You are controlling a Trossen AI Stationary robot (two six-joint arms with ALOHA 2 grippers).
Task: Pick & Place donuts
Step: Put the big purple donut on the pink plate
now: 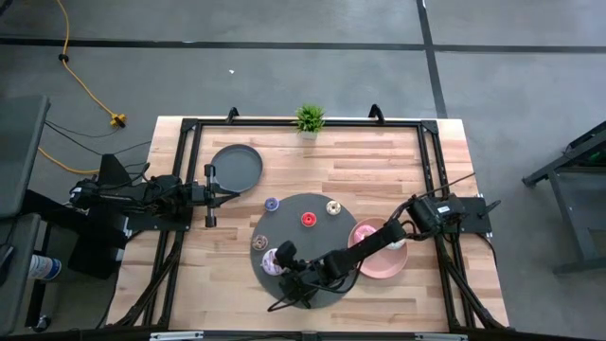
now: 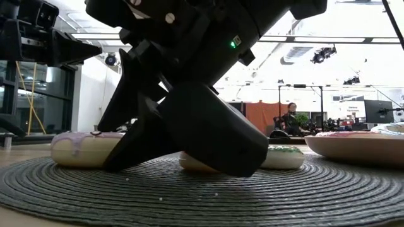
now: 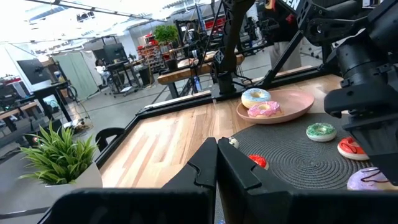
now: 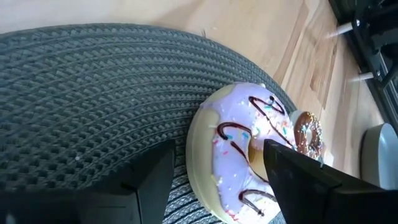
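right gripper [image 4: 211,171] is down on the woven mat [image 1: 322,213], fingers spread around the lilac donut [image 4: 239,149] at the mat's edge; left gripper [image 3: 216,171] pressed together beside the grey plate [image 1: 236,167]

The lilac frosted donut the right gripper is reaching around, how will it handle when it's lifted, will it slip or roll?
The lilac donut lies flat on the woven mat, so it probably won't roll. It looks like a small, smooth toy, likely light and fairly rigid. One right gripper finger reaches over its hole; the glossy frosting might let it slip.
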